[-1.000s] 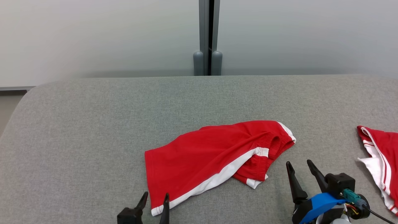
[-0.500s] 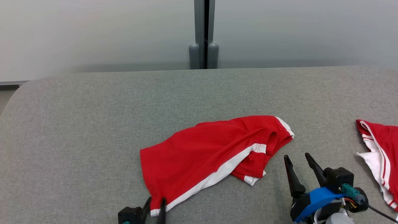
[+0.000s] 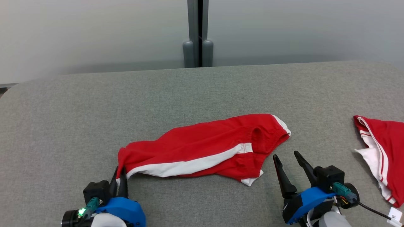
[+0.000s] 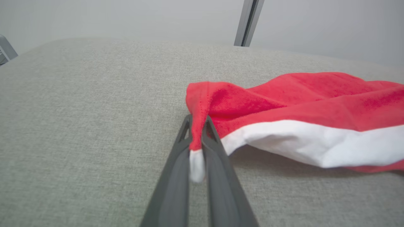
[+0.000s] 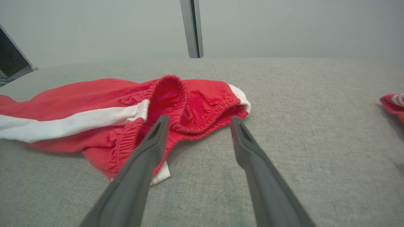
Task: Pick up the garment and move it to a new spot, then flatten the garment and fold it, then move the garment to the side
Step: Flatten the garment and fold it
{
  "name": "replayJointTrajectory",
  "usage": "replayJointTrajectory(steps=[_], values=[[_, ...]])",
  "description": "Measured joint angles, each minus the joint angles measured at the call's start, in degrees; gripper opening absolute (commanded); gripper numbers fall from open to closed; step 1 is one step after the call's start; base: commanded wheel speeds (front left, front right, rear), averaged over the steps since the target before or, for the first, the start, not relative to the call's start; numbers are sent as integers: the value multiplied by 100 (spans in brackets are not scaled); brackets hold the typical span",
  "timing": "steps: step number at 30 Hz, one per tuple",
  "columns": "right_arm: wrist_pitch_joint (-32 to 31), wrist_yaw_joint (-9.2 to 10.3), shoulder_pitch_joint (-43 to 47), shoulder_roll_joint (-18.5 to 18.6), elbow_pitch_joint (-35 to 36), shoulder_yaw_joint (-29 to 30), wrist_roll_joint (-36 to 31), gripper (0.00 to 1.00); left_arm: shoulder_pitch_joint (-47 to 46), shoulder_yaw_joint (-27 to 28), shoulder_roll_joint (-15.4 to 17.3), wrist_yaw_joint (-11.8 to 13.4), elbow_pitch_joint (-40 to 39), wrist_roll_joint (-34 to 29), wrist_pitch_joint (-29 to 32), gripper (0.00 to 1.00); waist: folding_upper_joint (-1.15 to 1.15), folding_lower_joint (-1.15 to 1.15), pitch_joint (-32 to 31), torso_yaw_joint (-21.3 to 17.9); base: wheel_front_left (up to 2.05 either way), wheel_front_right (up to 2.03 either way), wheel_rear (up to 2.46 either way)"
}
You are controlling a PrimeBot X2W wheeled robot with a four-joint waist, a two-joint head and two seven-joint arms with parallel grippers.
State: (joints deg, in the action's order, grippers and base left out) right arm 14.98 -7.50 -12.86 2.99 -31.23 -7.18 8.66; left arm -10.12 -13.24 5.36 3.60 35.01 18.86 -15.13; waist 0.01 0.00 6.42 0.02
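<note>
Left end effector (image 3: 120,172) clamps the shorts (image 3: 205,148), lying left-right, waistband (image 3: 270,136) apparently rightward.

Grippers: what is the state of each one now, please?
Left gripper: closed, holding a corner of the shorts.
Right gripper: open, holding nothing.

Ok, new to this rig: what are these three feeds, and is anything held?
It is a two-armed robot. The wide picture comes from its head camera, looking down on a grey padded table. The other two come from wrist cameras, each looking along that arm's two dark fingers. Red shorts with a white stripe lie in the middle; a second red-and-white garment lies at the right edge. The left gripper is shut on a corner of the shorts' leg. The right gripper is open beside the waistband, holding nothing.
</note>
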Motion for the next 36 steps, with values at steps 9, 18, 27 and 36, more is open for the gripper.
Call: replayJointTrajectory(steps=[9, 18, 27, 36], values=[[1, 0, -20, -8, 394, -101, 13, 100, -64, 526, 243, 458, -311, -687, 0, 100, 0, 0, -30, -308, 0, 0, 0], [3, 0, 197, -9, 715, 394, -5, 100, 484, 500, 246, 615, -858, -1348, 0, 100, 0, 0, -222, -206, 0, 0, 0], [4, 0, 443, -10, 391, 497, -64, 100, 968, 554, 187, 536, -875, -1438, 0, 100, 0, -1, -529, -187, 0, 0, 0], [4, 0, 562, -10, 397, 579, -103, 100, 1148, 693, 102, 415, -1070, -1433, 0, 100, 0, -1, -647, -62, 0, 0, 0]])
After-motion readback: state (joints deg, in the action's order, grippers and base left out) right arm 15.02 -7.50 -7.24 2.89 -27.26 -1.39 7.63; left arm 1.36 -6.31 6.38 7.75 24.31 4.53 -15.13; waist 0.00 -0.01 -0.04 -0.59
